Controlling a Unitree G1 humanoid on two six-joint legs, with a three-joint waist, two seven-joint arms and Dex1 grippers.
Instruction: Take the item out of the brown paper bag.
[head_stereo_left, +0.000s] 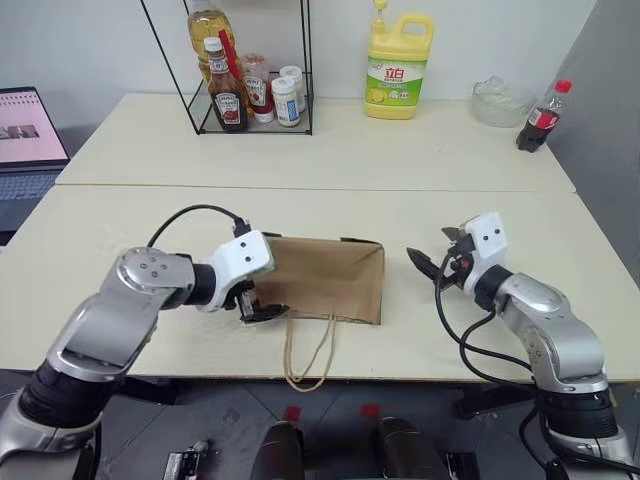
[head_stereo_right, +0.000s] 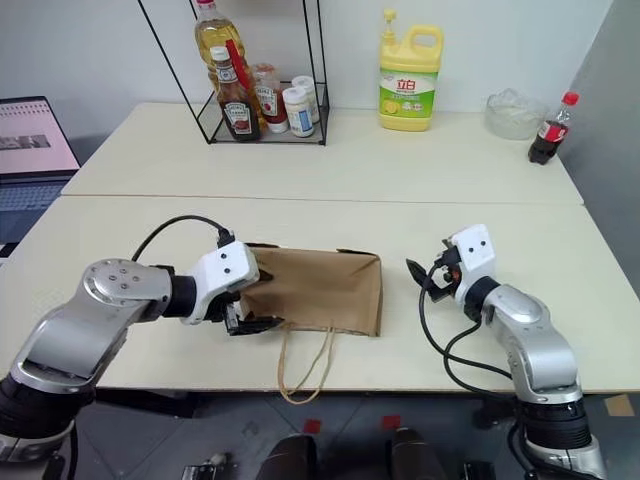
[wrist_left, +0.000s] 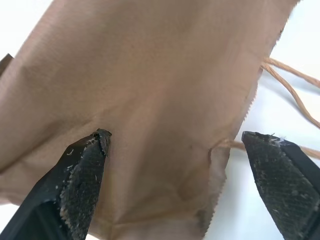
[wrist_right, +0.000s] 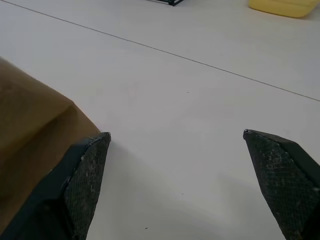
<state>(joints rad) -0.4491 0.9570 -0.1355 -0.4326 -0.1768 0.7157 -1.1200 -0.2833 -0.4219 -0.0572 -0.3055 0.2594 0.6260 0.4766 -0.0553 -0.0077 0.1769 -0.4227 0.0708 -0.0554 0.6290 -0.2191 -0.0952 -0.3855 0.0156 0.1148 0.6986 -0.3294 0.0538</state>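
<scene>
One brown paper bag (head_stereo_left: 325, 275) lies flat on the desk (head_stereo_left: 330, 150) between two pincers, its two cord handles (head_stereo_left: 308, 350) hanging over the near edge. The item inside is hidden, so its place within can't be told. The left pincer (head_stereo_left: 258, 305) is spread at the bag's left end; the right pincer (head_stereo_left: 432, 265) is spread, apart. The paper looks light, thin and crushable; best pinched at a corner or rim

Hidden and cut-off parts
The paper bag (head_stereo_left: 325, 277) lies flat, its inside unseen; the left gripper (head_stereo_left: 262, 309) covers its near corner, and the laptop (head_stereo_left: 27, 140) is cropped by the frame's edge.
</scene>
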